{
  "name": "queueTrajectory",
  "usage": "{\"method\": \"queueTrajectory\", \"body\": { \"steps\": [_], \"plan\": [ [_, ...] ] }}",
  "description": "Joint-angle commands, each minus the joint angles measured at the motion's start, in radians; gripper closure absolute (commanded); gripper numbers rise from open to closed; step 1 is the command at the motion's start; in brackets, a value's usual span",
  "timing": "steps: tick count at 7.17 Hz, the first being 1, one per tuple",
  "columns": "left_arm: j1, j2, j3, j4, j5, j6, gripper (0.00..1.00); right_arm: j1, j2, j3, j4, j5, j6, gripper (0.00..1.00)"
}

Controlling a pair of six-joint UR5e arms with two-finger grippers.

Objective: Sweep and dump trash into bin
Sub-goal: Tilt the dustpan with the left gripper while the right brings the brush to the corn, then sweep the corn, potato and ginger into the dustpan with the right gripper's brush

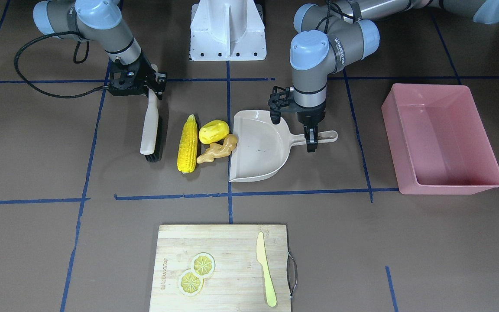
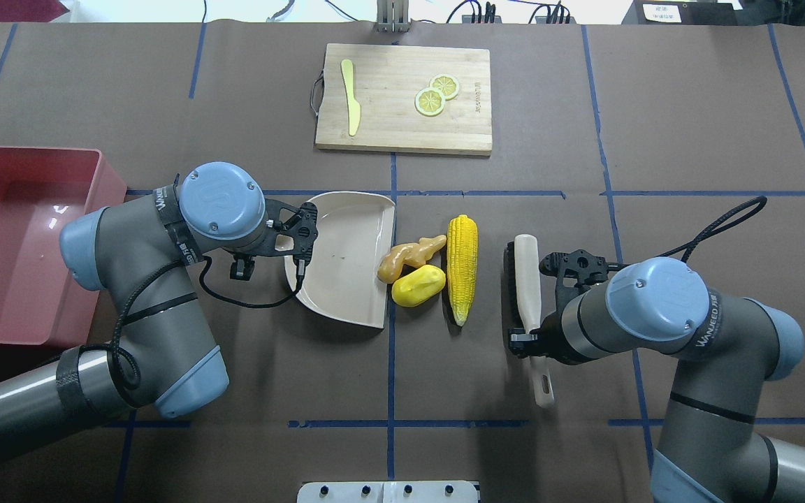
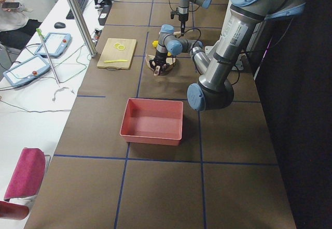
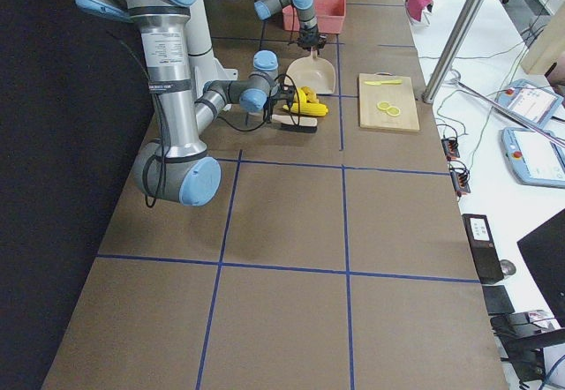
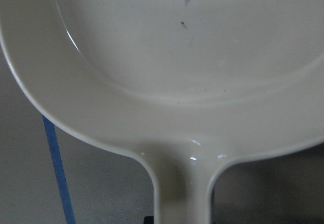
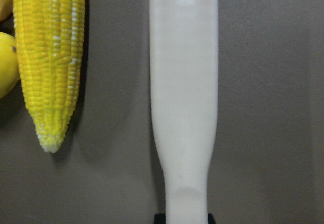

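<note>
The trash lies in a tight group on the brown table: a yellow corn cob (image 1: 188, 144) (image 2: 462, 265) (image 6: 48, 57), a lumpy yellow potato-like piece (image 1: 213, 131) (image 2: 418, 286) and a tan ginger root (image 1: 218, 149) (image 2: 409, 255). The ginger touches the open lip of the beige dustpan (image 1: 258, 147) (image 2: 346, 258) (image 5: 177, 82). My left gripper (image 1: 311, 141) is shut on the dustpan's handle. My right gripper (image 1: 154, 86) (image 2: 532, 335) is shut on the handle of a white brush (image 1: 150, 130) (image 2: 525, 279) (image 6: 185, 82), which stands beside the corn, on the side away from the dustpan. The pink bin (image 1: 394, 134) (image 2: 18, 244) is empty, beyond the dustpan's handle.
A wooden cutting board (image 1: 223, 242) (image 2: 402, 133) with two lemon slices (image 1: 196, 273) and a yellow-green knife (image 1: 266, 268) lies on the far side from the robot. The white robot base (image 1: 228, 30) stands between the arms. Blue tape lines cross the table.
</note>
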Motion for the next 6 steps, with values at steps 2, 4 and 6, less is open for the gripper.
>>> {"method": "queueTrajectory", "body": {
  "steps": [2,4,6],
  "plan": [
    [0.020,-0.037,0.026,0.003,0.005,-0.038,0.76,-0.006,0.115,-0.080,-0.010,0.000,0.013,0.99],
    [0.046,-0.089,0.030,0.071,0.006,-0.087,0.75,-0.010,0.177,-0.123,-0.010,0.000,0.038,0.99],
    [0.075,-0.124,0.055,0.070,0.006,-0.133,0.75,-0.015,0.195,-0.128,-0.010,0.000,0.038,0.99]
  ]
}}
